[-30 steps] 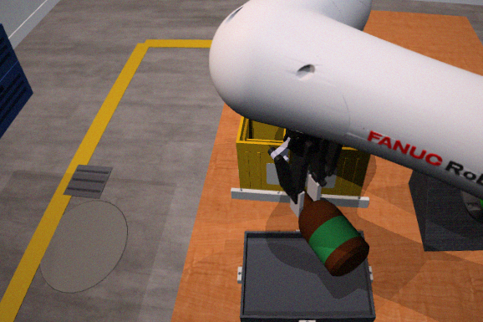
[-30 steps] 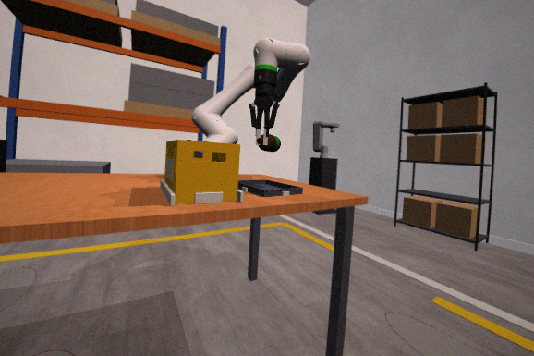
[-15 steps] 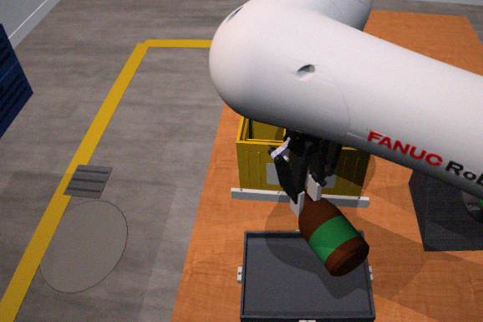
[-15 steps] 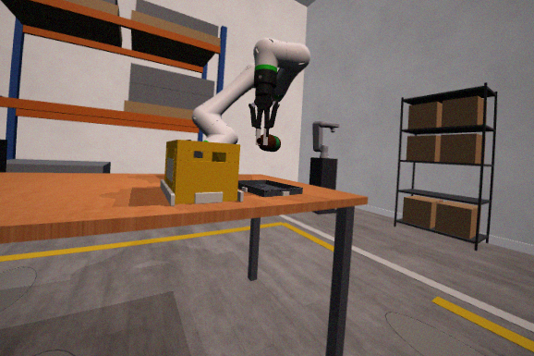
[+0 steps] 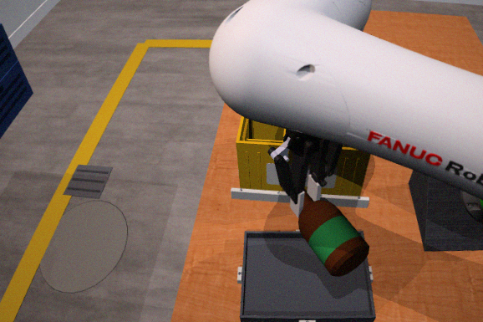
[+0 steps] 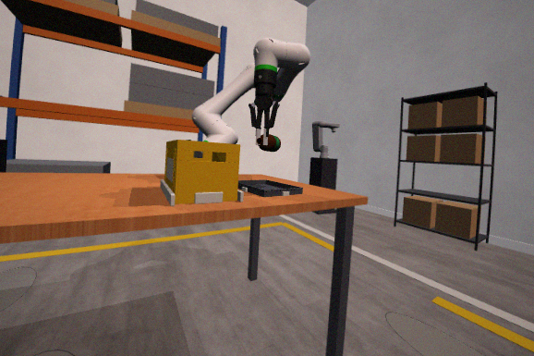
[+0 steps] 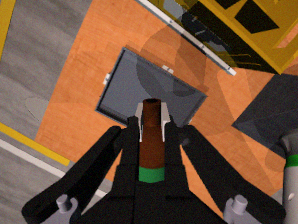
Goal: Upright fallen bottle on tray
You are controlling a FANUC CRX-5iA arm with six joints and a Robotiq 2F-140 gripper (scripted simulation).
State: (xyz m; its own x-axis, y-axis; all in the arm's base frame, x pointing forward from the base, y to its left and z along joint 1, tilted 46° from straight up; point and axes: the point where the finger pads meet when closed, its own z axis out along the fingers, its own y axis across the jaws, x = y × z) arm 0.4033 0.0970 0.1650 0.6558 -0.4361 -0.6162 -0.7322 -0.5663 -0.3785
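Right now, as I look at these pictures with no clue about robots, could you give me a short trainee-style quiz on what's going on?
1. True or false: the bottle is standing on the tray.
2. What sits between the jaws of the gripper? A) nothing B) the bottle's narrow end C) the tray's rim
3. Fill in: behind the tray stands a yellow ____.

Key
1. False: it hangs tilted in the air above the tray, as the exterior view shows.
2. B: the jaws are shut on the bottle near its narrow end.
3. crate, on the orange table.
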